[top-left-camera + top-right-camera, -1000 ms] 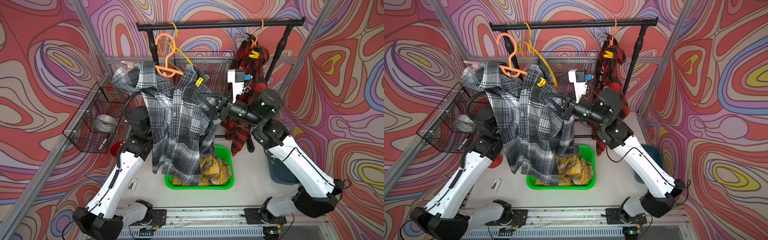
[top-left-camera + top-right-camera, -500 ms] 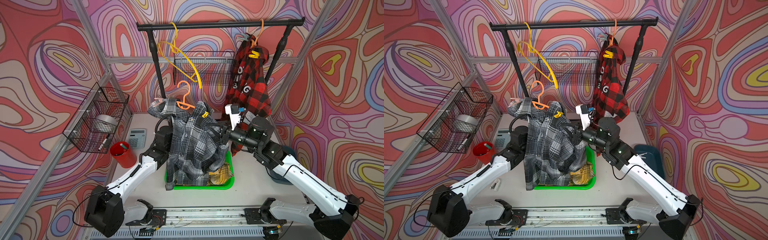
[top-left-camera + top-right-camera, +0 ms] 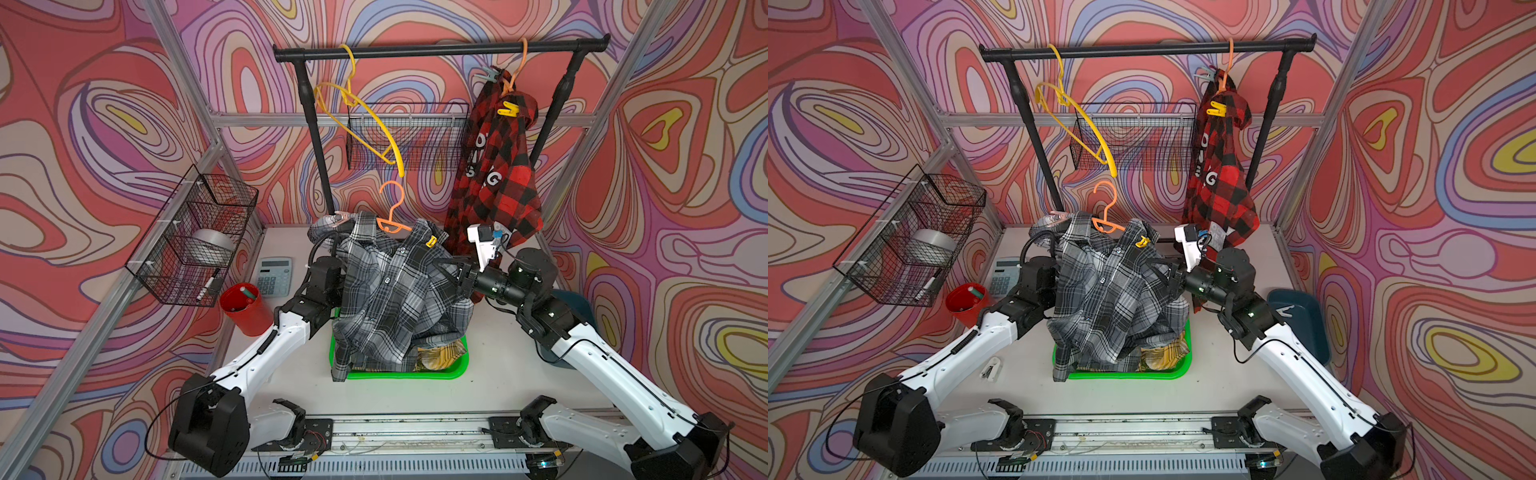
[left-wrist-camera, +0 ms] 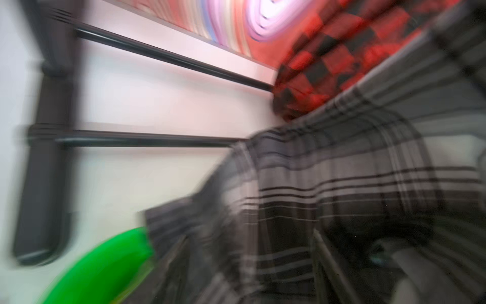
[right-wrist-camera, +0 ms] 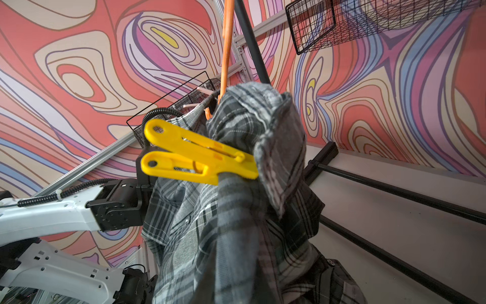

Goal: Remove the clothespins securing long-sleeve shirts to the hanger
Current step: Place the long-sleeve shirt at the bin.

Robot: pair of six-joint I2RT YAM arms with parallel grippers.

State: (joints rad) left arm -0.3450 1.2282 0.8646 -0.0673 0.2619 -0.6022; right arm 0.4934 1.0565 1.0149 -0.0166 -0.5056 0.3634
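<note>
The grey shirt (image 3: 390,299) stands bunched over the green tray (image 3: 457,371) in the middle of the table. It is on its orange hanger (image 3: 392,218), which is off the rail (image 3: 436,49). The right gripper (image 3: 446,272) reaches in from the right, its fingers pinched tight on a fold of the shirt. The left gripper is buried behind the shirt's left side, and its fingers are opening. A yellow clothespin (image 5: 200,160) bites the right shoulder, with its tails pointing toward the left arm (image 3: 286,332). A pale pink clothespin (image 3: 341,217) grips the far left shoulder. To do this step well, I would hold the right grip steady so the cloth is taut. Then set the left fingers across both yellow tails, squeeze fully, and pull straight back along the pin.
</note>
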